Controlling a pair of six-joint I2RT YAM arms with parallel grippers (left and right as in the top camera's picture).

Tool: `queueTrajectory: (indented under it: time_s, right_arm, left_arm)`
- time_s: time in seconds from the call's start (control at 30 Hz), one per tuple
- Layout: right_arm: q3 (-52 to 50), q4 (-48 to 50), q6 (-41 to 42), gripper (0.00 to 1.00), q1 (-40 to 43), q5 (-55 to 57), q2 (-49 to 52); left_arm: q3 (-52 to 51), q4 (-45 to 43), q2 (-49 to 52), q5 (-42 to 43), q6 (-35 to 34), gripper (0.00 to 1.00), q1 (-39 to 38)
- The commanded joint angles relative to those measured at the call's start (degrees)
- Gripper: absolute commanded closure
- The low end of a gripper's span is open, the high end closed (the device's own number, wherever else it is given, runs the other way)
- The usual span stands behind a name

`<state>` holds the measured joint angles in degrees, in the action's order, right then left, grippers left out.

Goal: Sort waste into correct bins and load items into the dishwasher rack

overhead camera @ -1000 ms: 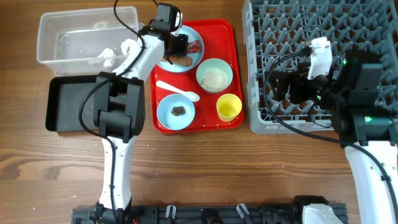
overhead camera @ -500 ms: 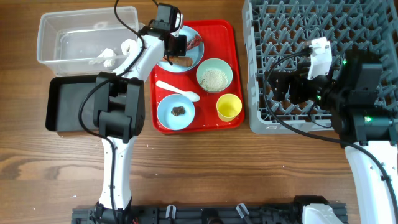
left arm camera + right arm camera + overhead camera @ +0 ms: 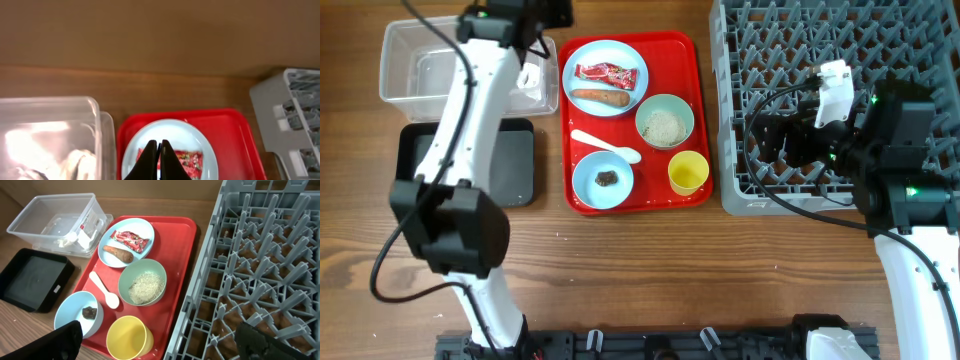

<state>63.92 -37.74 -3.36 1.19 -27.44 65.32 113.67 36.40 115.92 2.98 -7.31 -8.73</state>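
The light blue plate (image 3: 605, 78) on the red tray holds the red-white wrapper (image 3: 608, 72) and the orange carrot piece (image 3: 603, 97). My left gripper (image 3: 558, 14) is shut and empty, high over the table's far edge between the clear tub (image 3: 420, 65) and the plate. In the left wrist view its fingertips (image 3: 160, 143) overlap the wrapper (image 3: 187, 161). One bowl (image 3: 665, 122) holds rice, another (image 3: 602, 180) holds a dark scrap (image 3: 607, 178). My right gripper (image 3: 162, 347) is open and empty over the left edge of the grey rack (image 3: 820, 60).
The white spoon (image 3: 605, 146) and yellow cup (image 3: 688, 172) sit on the red tray (image 3: 698, 60). Crumpled white paper (image 3: 75, 162) lies in the clear tub. The black tray (image 3: 515, 165) sits in front of the tub, partly under my left arm.
My left gripper has lifted off the plate and drawn back up and left, shut and empty. The wrapper and carrot now lie uncovered on the plate. The right arm has not moved.
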Motion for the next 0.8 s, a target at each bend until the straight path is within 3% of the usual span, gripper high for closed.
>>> queueTrajectory:
  time_s: [0.0,0.07,0.13,0.33,0.47,0.53,0.77]
  right_arm:
    - [1.3,0.0,-1.0,0.01,-0.2,-1.0,0.3]
    - [1.3,-0.1,-0.9,0.01,-0.2,-1.0,0.5]
    - [1.3,-0.2,-0.6,0.01,-0.2,-1.0,0.9]
    - [1.3,-0.4,0.8,0.01,-0.2,-1.0,1.9]
    - [1.3,-0.5,0.8,0.01,-0.2,-1.0,2.3]
    - [1.3,-0.5,0.7,0.01,-0.2,-1.0,2.4]
    - [1.3,-0.4,0.7,0.01,-0.2,-0.9,2.5]
  left_arm:
    - [-0.1,0.1,3.7,6.5,10.9,0.8,-1.1]
    - [-0.1,-0.1,5.7,6.8,12.5,0.53,-1.6]
    - [-0.1,-0.1,8.1,6.8,12.4,0.4,-2.3]
    - [-0.1,0.2,14.0,6.0,3.0,0.26,-4.3]
    - [-0.1,0.1,16.6,1.2,-8.3,0.22,-5.7]
    - [-0.1,0.1,17.7,-1.6,-13.1,0.16,-6.4]
    - [-0.2,0.1,19.9,-8.8,-23.5,0.04,-8.0]
